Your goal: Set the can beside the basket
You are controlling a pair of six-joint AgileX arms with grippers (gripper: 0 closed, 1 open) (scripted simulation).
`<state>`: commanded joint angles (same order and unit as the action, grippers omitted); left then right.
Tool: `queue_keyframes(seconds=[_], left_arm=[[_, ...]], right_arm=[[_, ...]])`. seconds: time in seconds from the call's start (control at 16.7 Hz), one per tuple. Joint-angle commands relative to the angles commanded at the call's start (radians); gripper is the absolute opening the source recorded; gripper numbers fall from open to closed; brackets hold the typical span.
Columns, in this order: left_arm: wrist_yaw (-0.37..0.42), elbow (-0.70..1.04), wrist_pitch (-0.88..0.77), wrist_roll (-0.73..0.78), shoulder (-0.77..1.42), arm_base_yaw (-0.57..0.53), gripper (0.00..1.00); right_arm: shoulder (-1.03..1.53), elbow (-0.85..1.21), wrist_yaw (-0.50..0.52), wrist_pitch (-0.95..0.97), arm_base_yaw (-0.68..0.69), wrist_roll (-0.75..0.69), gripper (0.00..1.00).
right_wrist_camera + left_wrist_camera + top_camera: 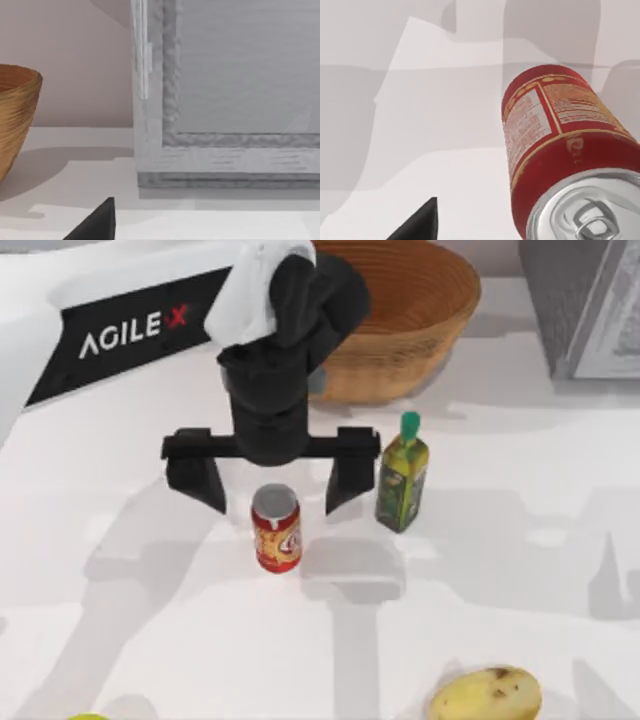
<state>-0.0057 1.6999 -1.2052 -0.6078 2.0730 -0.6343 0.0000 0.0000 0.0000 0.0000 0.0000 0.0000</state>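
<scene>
Your left arm [120,330] has a white shell carrying a black panel lettered "AGILE" in white, followed by a red "X". Its wrist section is matte black and blocky. The left gripper [272,480] is a black crossbar bearing two black, wedge-shaped fingers [345,480] that taper to points.

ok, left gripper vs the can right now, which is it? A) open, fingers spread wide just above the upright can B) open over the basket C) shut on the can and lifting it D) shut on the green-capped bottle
A: in the top view the left gripper has its fingers spread wide apart, with the can standing upright on the table just below the gap, not clamped.
</scene>
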Motion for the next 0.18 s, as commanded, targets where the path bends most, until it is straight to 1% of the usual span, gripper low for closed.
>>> queue_keyframes(seconds=[0.18], left_arm=[[-0.001, 0.034, -0.038, 0.000, -0.011, 0.000, 1.00]], right_arm=[[0.000, 0.000, 0.000, 0.000, 0.000, 0.000, 1.00]])
